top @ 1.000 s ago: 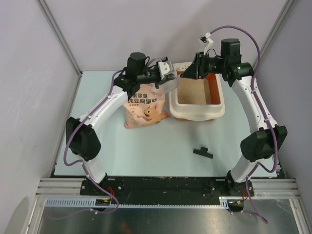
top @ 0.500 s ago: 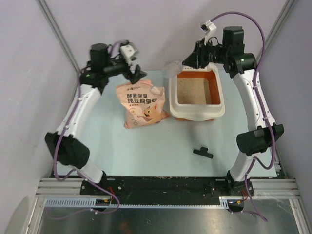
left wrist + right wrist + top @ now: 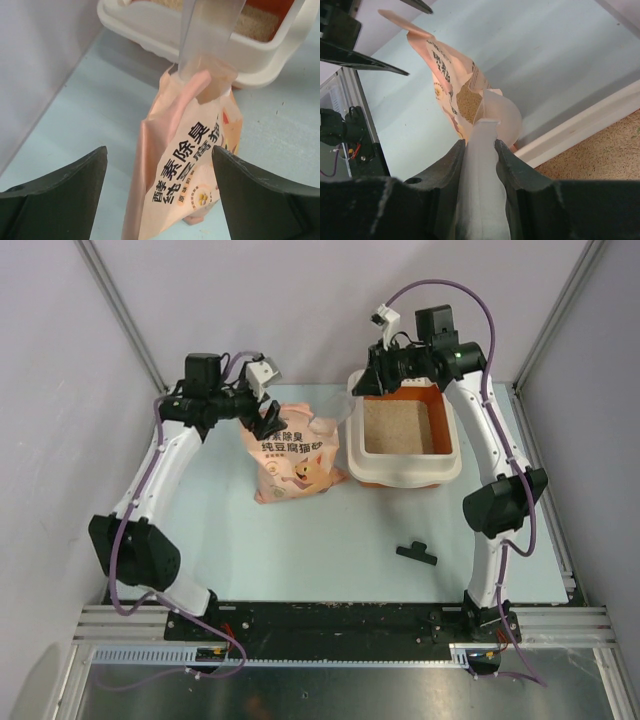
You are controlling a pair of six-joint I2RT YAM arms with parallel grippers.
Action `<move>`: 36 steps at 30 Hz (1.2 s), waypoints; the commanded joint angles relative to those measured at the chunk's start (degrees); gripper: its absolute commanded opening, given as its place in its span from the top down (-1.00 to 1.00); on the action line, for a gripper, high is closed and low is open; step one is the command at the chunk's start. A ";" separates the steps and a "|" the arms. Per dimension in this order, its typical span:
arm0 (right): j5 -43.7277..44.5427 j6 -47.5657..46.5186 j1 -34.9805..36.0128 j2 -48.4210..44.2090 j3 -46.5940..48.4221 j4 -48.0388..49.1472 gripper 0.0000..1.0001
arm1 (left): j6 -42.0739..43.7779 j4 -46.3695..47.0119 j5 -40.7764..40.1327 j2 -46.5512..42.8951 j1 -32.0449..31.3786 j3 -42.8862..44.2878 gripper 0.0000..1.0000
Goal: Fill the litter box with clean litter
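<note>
1. Nearest, a small black clip (image 3: pixel 416 553) lies alone on the counter (image 3: pixel 300 540), well apart from the rest (it plays no part in the risk).
2. Farther back, the pink litter bag (image 3: pixel 295 455) rests just left of the litter box (image 3: pixel 400 476). Its mouth gapes, with clean litter (image 3: pixel 466 102) showing inside.
3. The box already holds a tan layer across its floor.
4. The left end effector (image 3: pixel 160 152) hangs over the bag, spread wide and holding nothing.
5. Farthest, the right end effector (image 3: pixel 480 145) is pinched narrow on the handle of a translucent scoop, near the box's far left corner.
6. Risk, as I judge it: nothing holds the bag. A lift could tear it or let it slip, dropping the bag.
7. If tilted, the scoop may also spill litter beside the rim onto the counter.
</note>
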 commanded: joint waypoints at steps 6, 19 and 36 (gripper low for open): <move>-2.12 -6.96 1.79 0.58 4.96 -7.29 1.00 | 8.39 -7.92 0.77 4.45 -1.14 2.05 -0.37; 7.36 -11.18 6.98 1.89 7.68 -13.10 1.00 | 12.27 -12.85 3.41 0.42 -5.36 -0.32 1.00; 19.22 -1.01 14.19 6.11 9.44 -13.02 1.00 | 10.34 -9.26 -6.61 -8.38 -5.10 -6.03 1.00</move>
